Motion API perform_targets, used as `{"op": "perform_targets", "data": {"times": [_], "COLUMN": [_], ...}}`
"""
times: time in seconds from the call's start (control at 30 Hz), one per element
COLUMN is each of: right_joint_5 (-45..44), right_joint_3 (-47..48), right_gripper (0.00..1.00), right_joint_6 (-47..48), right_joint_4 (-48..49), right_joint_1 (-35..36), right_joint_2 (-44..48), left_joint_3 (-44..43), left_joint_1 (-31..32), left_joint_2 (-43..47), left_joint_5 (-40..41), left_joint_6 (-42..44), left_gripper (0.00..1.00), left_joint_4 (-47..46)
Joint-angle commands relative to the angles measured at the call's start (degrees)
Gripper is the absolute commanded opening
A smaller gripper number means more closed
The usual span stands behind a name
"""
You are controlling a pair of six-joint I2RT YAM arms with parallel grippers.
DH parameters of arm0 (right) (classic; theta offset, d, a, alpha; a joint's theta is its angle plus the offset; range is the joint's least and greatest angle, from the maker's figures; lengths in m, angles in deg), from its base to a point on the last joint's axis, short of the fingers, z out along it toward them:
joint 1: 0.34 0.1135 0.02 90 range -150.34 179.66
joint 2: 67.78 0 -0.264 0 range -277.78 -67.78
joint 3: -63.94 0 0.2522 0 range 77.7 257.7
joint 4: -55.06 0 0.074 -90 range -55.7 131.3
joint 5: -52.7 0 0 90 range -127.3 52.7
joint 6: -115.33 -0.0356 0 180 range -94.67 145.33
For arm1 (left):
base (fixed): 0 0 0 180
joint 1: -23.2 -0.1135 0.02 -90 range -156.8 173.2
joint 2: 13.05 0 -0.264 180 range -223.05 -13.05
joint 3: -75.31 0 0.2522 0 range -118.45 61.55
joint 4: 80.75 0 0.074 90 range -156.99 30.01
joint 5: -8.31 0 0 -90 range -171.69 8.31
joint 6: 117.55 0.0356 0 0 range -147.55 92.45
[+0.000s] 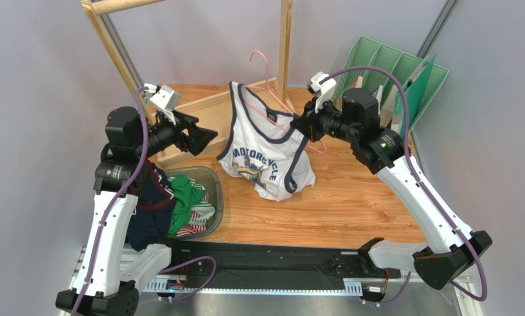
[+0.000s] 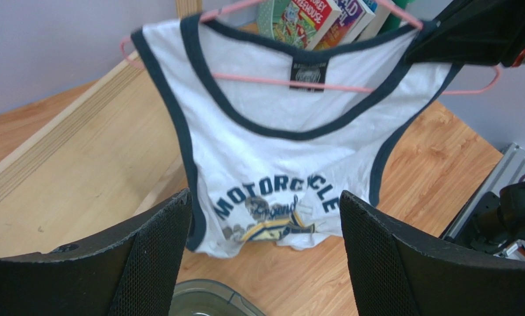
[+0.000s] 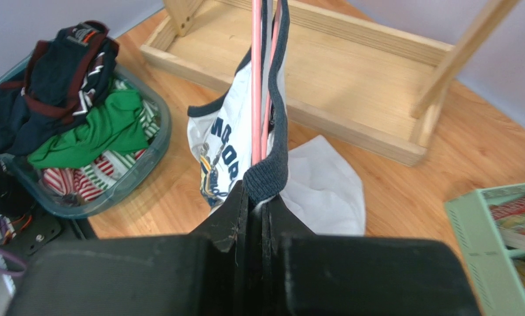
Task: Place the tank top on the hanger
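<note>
The white tank top (image 1: 266, 150) with navy trim and "MOTORCYCLE" lettering hangs in the air over the wooden table, its hem touching the tabletop. The thin pink hanger (image 1: 266, 72) runs through its neck, hook up. My right gripper (image 1: 303, 126) is shut on the tank top's right shoulder strap (image 3: 272, 172) together with the hanger wire (image 3: 256, 79). My left gripper (image 1: 206, 139) is open and empty, to the left of the shirt and apart from it; its fingers (image 2: 154, 263) frame the shirt (image 2: 278, 151) and the hanger (image 2: 351, 87) in the left wrist view.
A clear bin (image 1: 214, 191) with green, navy and striped clothes sits at the front left, also in the right wrist view (image 3: 87, 131). The wooden rack frame (image 1: 202, 108) and its post (image 1: 285, 46) stand behind. A green file holder (image 1: 390, 72) with books is at the back right.
</note>
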Motion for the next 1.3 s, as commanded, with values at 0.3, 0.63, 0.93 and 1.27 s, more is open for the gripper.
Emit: {"op": "perform_targets", "data": {"times": [0.3,0.63,0.93,1.27], "right_joint_5": [-13.9,-14.4,-14.3,-10.5], "right_joint_3": [32.5,55.1,63.4,70.6], "right_gripper": [0.00,0.00,0.00,0.00], "right_joint_6": [0.4,-2.9,-8.8,-11.0], "right_joint_4": [-2.0,-0.2,6.0,7.9], "right_joint_1": [-0.1,-3.0,-6.9,-10.6], "right_joint_2": [-13.8,-31.6,-40.9,-49.0], "left_joint_3": [5.3,7.7,10.2,9.7], "left_joint_1": [-1.1,-1.2,-1.2,-1.1], "left_joint_2": [4.7,8.6,11.7,11.9], "left_joint_5": [2.0,4.4,6.4,8.7], "left_joint_6": [-0.8,0.3,0.5,3.6], "left_gripper": [0.86,0.86,0.86,0.86], "left_joint_4": [1.3,4.8,7.0,10.7]}}
